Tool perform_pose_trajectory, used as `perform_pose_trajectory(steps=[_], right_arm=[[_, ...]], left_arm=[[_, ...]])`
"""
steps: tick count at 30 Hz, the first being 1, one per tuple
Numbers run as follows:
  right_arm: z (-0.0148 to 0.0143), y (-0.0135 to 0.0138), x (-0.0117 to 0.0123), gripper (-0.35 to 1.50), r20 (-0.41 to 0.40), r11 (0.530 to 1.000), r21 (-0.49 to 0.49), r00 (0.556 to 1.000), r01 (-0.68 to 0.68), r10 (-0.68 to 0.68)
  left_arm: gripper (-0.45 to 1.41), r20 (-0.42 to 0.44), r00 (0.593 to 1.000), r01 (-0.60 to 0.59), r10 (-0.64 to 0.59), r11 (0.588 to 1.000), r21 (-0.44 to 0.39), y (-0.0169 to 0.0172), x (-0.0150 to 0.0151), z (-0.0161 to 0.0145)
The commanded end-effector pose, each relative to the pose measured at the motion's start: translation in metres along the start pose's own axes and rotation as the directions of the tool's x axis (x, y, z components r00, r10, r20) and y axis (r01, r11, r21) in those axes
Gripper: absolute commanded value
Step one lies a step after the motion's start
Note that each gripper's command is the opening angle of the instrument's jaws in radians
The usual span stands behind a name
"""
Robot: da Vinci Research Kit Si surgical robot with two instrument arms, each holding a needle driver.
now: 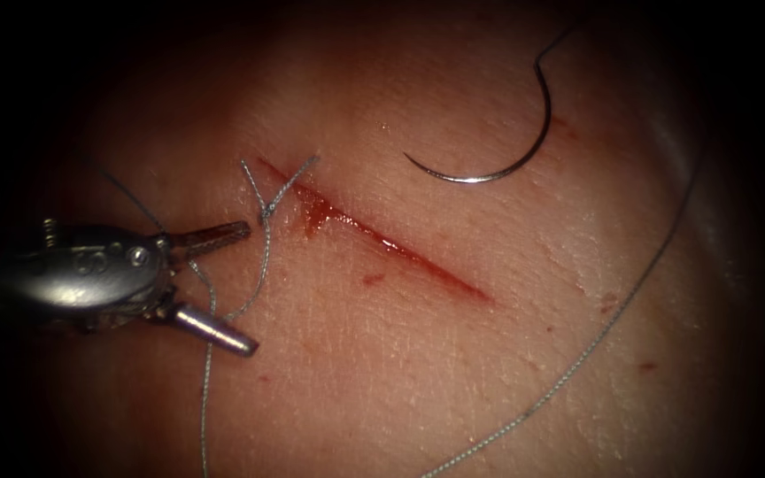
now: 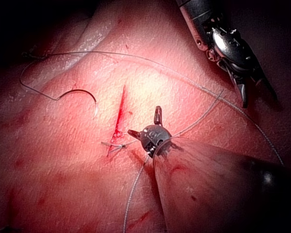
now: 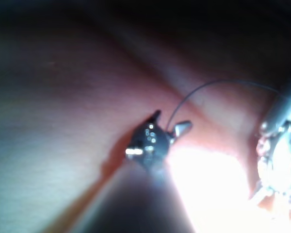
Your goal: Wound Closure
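The cut (image 1: 400, 252) runs slantwise across the tissue (image 1: 418, 372), with a tied knot (image 1: 266, 211) and two short thread tails at its upper left end. The curved needle (image 1: 498, 173) lies free on the surface to the right of the cut, not in the tissue and held by neither tool. My left tool (image 1: 248, 288) rests left of the cut, open, with a strand of thread (image 1: 208, 354) running between its jaws ungripped. In the left wrist view it (image 2: 143, 121) sits beside the knot (image 2: 117, 144). My right tool (image 2: 256, 96) hovers away from the cut, open and holding nothing (image 3: 172, 120).
A long length of thread (image 1: 613, 323) trails from the needle's tail around the right side of the tissue and off the lower edge. Red fluid (image 1: 316, 217) pools at the cut just right of the knot. Small red specks dot the tissue right of the cut.
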Motion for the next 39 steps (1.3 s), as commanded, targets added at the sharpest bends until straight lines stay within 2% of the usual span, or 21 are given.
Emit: perform_pose_trajectory(steps=[1,4,6,7,8,9,10,12,13,14,15,19,20,21,27,30,31,32,33,34,39], right_arm=[[-0.0007,-0.0025,-0.0004,1.48,-0.007,0.991,0.047,0.992,-0.125,0.126],[-0.0027,-0.0034,0.0003,1.48,-0.100,0.963,0.125,0.963,-0.238,0.251],[-0.0056,-0.0028,0.0004,1.48,-0.120,0.959,0.114,0.955,-0.259,0.272],[-0.0056,-0.0028,0.0004,1.48,-0.120,0.959,0.114,0.955,-0.259,0.272],[-0.0069,-0.0021,0.0005,1.48,-0.115,0.959,0.095,0.954,-0.268,0.278],[-0.0079,-0.0016,0.0005,1.48,-0.111,0.958,0.083,0.952,-0.275,0.284],[-0.0100,-0.0001,0.0005,1.48,-0.102,0.955,0.050,0.950,-0.293,0.296],[-0.0116,0.0011,0.0006,1.48,-0.100,0.957,0.024,0.952,-0.290,0.291],[-0.0129,0.0022,0.0009,1.48,-0.099,0.960,0.005,0.955,-0.280,0.279],[-0.0136,0.0029,0.0012,1.48,-0.096,0.962,-0.014,0.958,-0.274,0.271],[-0.0136,0.0029,0.0012,1.48,-0.096,0.962,-0.014,0.958,-0.274,0.271],[-0.0134,0.0031,0.0017,1.48,-0.095,0.963,-0.027,0.960,-0.269,0.265],[-0.0131,0.0030,0.0019,1.48,-0.096,0.963,-0.024,0.959,-0.268,0.265],[-0.0130,0.0029,0.0020,1.48,-0.096,0.963,-0.024,0.959,-0.268,0.265],[-0.0130,0.0028,0.0027,1.48,-0.097,0.965,-0.022,0.962,-0.260,0.257],[-0.0132,0.0028,0.0030,1.48,-0.097,0.966,-0.023,0.962,-0.257,0.254],[-0.0132,0.0029,0.0031,1.48,-0.097,0.966,-0.023,0.962,-0.258,0.255],[-0.0133,0.0032,0.0032,1.48,-0.097,0.968,-0.026,0.965,-0.249,0.246],[-0.0133,0.0032,0.0032,1.48,-0.097,0.968,-0.026,0.965,-0.249,0.246],[-0.0133,0.0034,0.0032,1.48,-0.097,0.969,-0.024,0.966,-0.245,0.241],[-0.0142,0.0045,0.0029,1.46,-0.087,0.972,-0.044,0.970,-0.230,0.226]], left_arm=[[0.67,0.010,1.000,0.007,-0.007,1.000,-0.001,-0.0004,-0.0015,0.0012],[0.67,0.032,0.999,0.023,-0.023,1.000,0.000,-0.0012,-0.0027,0.0016],[0.67,0.041,0.999,0.018,-0.018,1.000,0.001,-0.0014,-0.0031,0.0017],[0.67,0.041,0.999,0.018,-0.018,1.000,0.001,-0.0014,-0.0031,0.0017],[0.66,0.047,0.999,0.017,-0.017,1.000,0.001,-0.0014,-0.0032,0.0018],[0.62,0.065,0.998,0.016,-0.016,1.000,0.002,-0.0014,-0.0034,0.0019],[0.56,0.106,0.994,0.011,-0.014,0.999,0.031,-0.0014,-0.0035,0.0021],[0.47,0.154,0.988,0.005,-0.012,0.999,0.052,-0.0014,-0.0038,0.0025],[0.32,0.189,0.982,-0.001,-0.011,0.998,0.061,-0.0012,-0.0041,0.0027],[0.26,0.241,0.970,-0.003,-0.016,0.997,0.077,-0.0009,-0.0045,0.0030],[0.26,0.241,0.970,-0.003,-0.016,0.997,0.077,-0.0009,-0.0045,0.0030],[0.15,0.354,0.935,-0.017,-0.028,0.992,0.124,-0.0002,-0.0052,0.0031],[0.15,0.422,0.906,-0.042,-0.028,0.987,0.156,0.0000,-0.0056,0.0030],[0.15,0.454,0.890,-0.055,-0.029,0.984,0.171,0.0000,-0.0058,0.0029],[0.24,0.535,0.844,-0.102,-0.035,0.969,0.224,-0.0005,-0.0067,0.0021],[0.24,0.545,0.838,-0.104,-0.041,0.967,0.233,-0.0011,-0.0071,0.0018],[0.20,0.550,0.834,-0.105,-0.043,0.966,0.235,-0.0011,-0.0072,0.0017],[-0.16,0.557,0.829,-0.106,-0.046,0.966,0.238,-0.0010,-0.0074,0.0017],[-0.16,0.557,0.829,-0.106,-0.046,0.966,0.238,-0.0010,-0.0074,0.0017],[-0.45,0.557,0.829,-0.104,-0.049,0.966,0.239,-0.0007,-0.0073,0.0016],[-0.45,0.570,0.822,-0.145,0.006,0.969,0.199,0.0002,-0.0063,0.0011]])
